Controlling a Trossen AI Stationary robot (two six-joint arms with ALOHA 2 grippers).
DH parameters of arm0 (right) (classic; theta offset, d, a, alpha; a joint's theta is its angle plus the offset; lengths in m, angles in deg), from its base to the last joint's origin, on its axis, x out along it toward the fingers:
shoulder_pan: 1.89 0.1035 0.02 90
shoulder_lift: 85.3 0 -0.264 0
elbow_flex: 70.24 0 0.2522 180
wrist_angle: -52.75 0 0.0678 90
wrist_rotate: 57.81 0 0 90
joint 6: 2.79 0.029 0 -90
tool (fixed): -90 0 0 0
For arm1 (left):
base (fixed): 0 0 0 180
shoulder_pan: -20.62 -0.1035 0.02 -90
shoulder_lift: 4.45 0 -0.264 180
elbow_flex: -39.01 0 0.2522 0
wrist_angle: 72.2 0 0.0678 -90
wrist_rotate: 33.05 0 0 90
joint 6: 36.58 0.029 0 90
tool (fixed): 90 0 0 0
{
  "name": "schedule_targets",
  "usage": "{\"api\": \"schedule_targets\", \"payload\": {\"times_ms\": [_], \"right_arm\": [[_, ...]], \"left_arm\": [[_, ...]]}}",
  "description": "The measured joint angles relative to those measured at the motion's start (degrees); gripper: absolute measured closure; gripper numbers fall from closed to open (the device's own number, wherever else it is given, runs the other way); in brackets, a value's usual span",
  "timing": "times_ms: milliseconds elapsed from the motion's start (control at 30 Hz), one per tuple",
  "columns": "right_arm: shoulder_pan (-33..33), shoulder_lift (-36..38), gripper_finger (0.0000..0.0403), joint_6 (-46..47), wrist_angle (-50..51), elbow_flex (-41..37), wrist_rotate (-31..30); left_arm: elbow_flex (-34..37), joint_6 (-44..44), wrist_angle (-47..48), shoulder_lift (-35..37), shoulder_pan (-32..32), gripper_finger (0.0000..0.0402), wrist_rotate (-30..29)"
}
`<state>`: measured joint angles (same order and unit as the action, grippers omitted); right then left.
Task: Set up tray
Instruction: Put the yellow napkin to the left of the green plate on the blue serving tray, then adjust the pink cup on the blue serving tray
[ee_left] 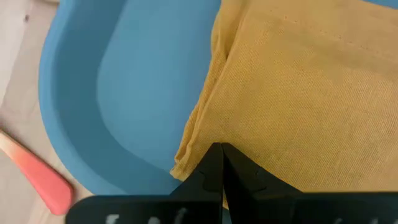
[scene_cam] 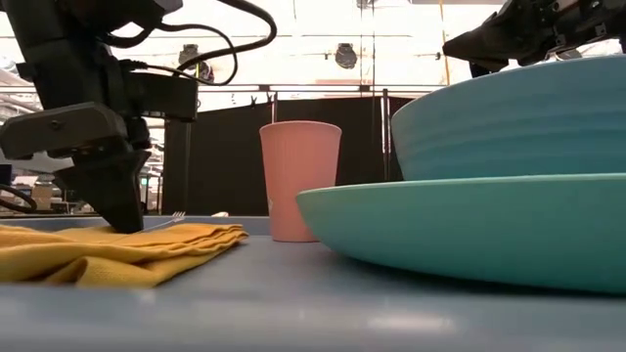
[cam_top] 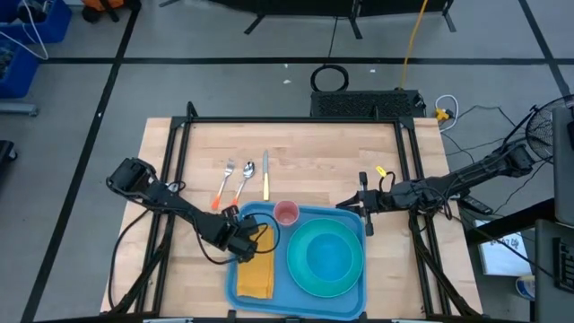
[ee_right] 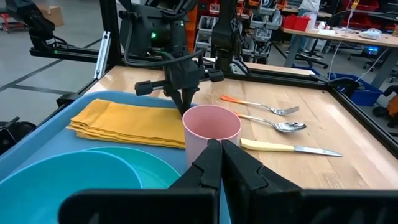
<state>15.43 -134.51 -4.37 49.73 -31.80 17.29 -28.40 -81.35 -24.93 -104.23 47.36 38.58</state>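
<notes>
The blue tray (cam_top: pixel 235 285) lies at the table's near edge. On it a yellow-orange folded napkin (cam_top: pixel 256 274) lies flat on the left. A teal plate (cam_top: pixel 354 285) carrying a teal bowl (cam_top: pixel 325 256) sits on the right, and a pink cup (cam_top: pixel 286 213) stands upright at the far rim. My left gripper (cam_top: pixel 247 238) is shut and points down onto the napkin's far end (ee_left: pixel 298 93). My right gripper (cam_top: pixel 366 211) is shut and holds nothing. It hovers over the table by the tray's far right corner and points toward the cup (ee_right: pixel 210 127). My left gripper comes from above, its shut fingertips (ee_left: pixel 214 163) set down on the napkin's far left corner (ee_left: pixel 189 155). The napkin lies flat on the tray. Whether a layer is caught between the tips cannot be told.
A fork with an orange handle (cam_top: pixel 224 184), a spoon (cam_top: pixel 245 178) and a knife with a yellow handle (cam_top: pixel 265 175) lie side by side on the wood just beyond the tray. A black frame runs round the tabletop. Bare wood shows on the left and on the far right.
</notes>
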Motion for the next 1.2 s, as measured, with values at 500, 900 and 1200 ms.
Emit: {"api": "schedule_targets", "payload": {"times_ms": [500,900,1200], "right_arm": [[0.0,0.0,0.0403,-0.1,0.0,0.0,0.0],[0.0,0.0,0.0403,0.8,-0.4,0.0,0.0],[1.2,0.0,0.0403,4.0,0.4,0.1,0.2]], "left_arm": [[-0.1,2.2,-2.2,1.4,0.0,0.0382,0.9],[-3.6,2.6,2.0,10.3,0.5,0.035,-1.4],[3.7,0.8,0.0,19.2,9.6,0.0393,-29.8]]}}
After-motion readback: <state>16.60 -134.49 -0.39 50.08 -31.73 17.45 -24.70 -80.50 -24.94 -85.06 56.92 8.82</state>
